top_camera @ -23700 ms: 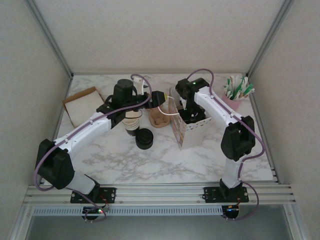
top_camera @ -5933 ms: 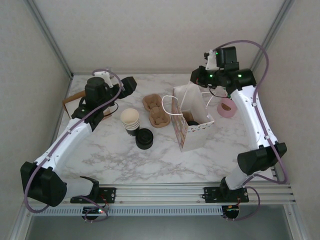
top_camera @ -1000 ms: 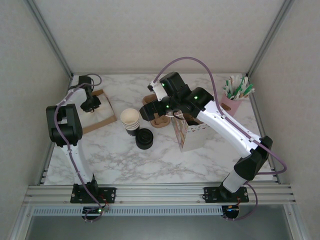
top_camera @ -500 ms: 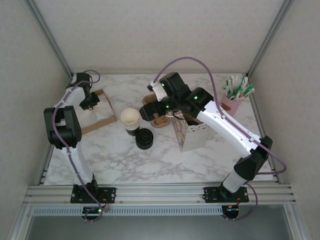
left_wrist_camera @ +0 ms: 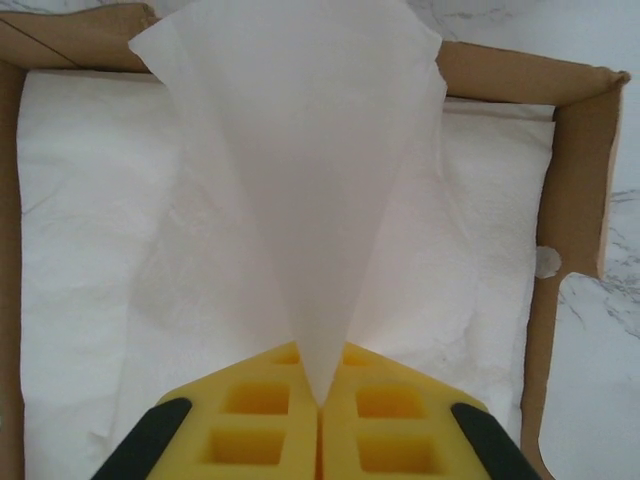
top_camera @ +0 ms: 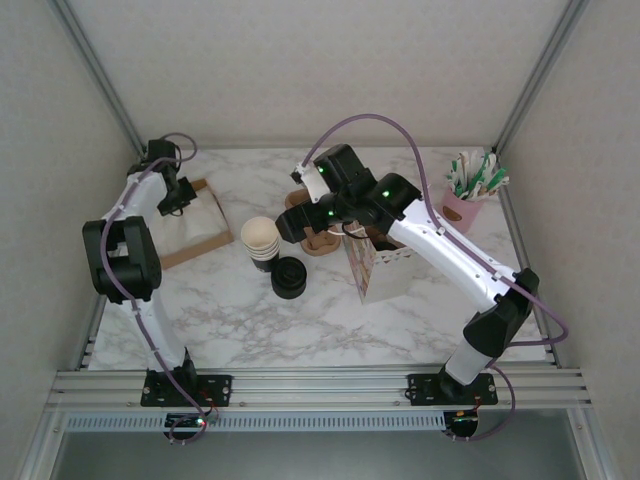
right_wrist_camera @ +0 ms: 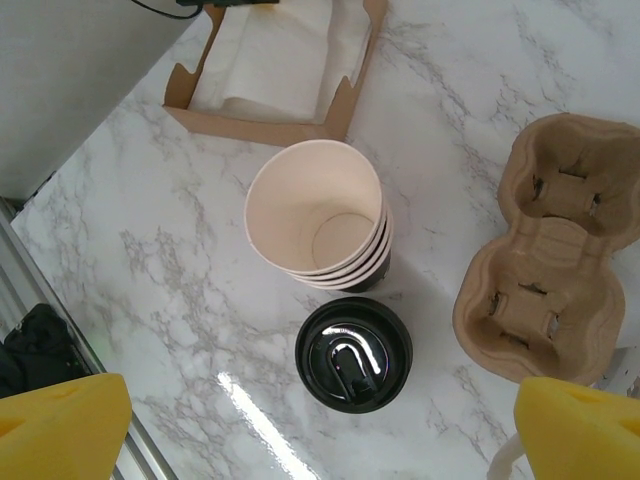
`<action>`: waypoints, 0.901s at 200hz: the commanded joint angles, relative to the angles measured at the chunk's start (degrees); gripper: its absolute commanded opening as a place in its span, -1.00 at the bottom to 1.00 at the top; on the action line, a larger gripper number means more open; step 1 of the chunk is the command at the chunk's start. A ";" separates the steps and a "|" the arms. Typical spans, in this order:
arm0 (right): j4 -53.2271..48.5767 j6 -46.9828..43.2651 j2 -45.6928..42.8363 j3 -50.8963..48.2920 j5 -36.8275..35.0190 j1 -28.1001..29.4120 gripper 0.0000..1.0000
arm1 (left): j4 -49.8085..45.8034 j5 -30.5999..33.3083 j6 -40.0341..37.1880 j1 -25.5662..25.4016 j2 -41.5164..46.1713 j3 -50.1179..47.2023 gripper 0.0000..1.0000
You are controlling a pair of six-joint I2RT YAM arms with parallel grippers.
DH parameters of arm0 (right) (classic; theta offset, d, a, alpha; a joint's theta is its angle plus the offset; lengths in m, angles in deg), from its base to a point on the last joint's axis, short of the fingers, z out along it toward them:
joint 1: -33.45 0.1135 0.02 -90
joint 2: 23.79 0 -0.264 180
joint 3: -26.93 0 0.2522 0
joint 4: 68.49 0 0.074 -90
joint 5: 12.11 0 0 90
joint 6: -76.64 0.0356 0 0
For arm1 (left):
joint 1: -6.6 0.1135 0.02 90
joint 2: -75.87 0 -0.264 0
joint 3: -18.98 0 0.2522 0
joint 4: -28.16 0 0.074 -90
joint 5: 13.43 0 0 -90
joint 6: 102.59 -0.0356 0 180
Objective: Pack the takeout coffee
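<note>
Left end effector (left_wrist_camera: 318, 405) pressed together, pinching tip of napkin (left_wrist_camera: 300, 180) over tray (left_wrist_camera: 572, 200). Right end effector (right_wrist_camera: 322, 418) spread wide above desk (right_wrist_camera: 180, 300). Can't tell where takeout coffee sits; right arm (top_camera: 440, 248) hides bag (top_camera: 388, 268) inside. I guess it's light, soft-walled, easy to squash: hold sides gently, near top.

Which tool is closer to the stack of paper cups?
Right. The right tool hangs open just above and beside the stack of paper cups; the left tool is off at the napkin box, shut on a napkin.
</note>
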State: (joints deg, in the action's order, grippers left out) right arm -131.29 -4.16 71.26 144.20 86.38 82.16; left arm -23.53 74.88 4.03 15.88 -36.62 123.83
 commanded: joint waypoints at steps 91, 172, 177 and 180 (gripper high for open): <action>0.81 2.12 -0.09 2.87 -5.53 0.82 0.97 | 2.29 -7.30 2.18 -0.64 16.36 0.13 -1.00; 1.55 5.38 -3.97 3.98 -16.90 0.86 0.97 | 8.63 -19.94 5.87 -7.61 31.40 0.18 -1.00; 1.16 5.79 -4.35 4.19 -18.79 0.83 0.98 | 9.03 -20.36 6.06 -8.49 32.00 0.16 -1.00; 0.93 6.03 -4.53 4.43 -19.90 0.86 0.97 | 9.21 -20.67 6.24 -9.08 32.32 0.07 -1.00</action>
State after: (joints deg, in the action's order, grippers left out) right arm -130.02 -0.54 69.86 145.86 75.45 82.49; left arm -17.06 59.47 8.29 9.89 -6.80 123.77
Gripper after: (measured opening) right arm 0.988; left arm 0.046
